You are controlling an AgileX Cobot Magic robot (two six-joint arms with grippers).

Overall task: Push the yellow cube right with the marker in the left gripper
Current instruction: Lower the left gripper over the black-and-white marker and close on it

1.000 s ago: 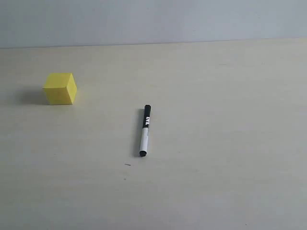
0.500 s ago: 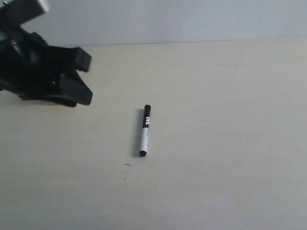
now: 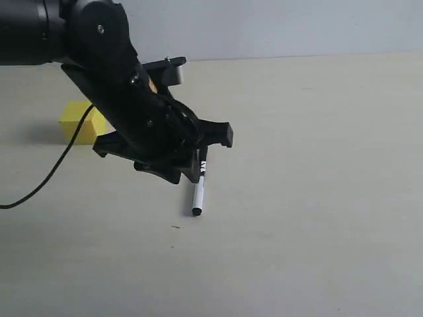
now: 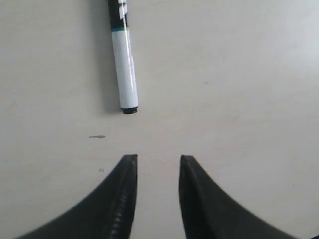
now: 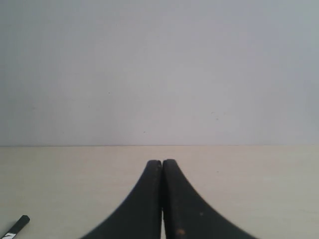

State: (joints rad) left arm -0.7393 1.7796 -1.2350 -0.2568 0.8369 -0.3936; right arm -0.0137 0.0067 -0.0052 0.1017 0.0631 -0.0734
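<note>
Left wrist view is showing the left gripper (image 4: 158,160) standing partly open. Its two dark jaws are apart, with bare worktop (image 4: 239,99) showing between them, and it is gripping nothing. The marker (image 4: 123,64) is lying flat on the worktop just ahead of the jaw tips and a little off their centre line, touching neither. Its white barrel end is pointing toward the gripper and its black cap away.

Exterior view is showing the left arm leaning over the middle of the worktop. The gripper is covering only the far tip and an edge of the marker's capped half, while the white near end is showing clear below it. How high the gripper is hanging above the marker cannot be told.

The yellow cube (image 3: 69,119) is sitting at the far left, well apart from the marker. It is partly hidden behind the arm, and a black cable (image 3: 39,185) is crossing in front of it.

The right gripper (image 5: 162,164) is resting with its jaws pressed together, empty, and is taking no part.

Finding: the task is standing at its opening step. The marker is not yet grasped and the cube appears unpushed. Remaining, as judged:
- closing on the marker and lifting it
- carrying it to the cube's left side
- pushing the cube right
</note>
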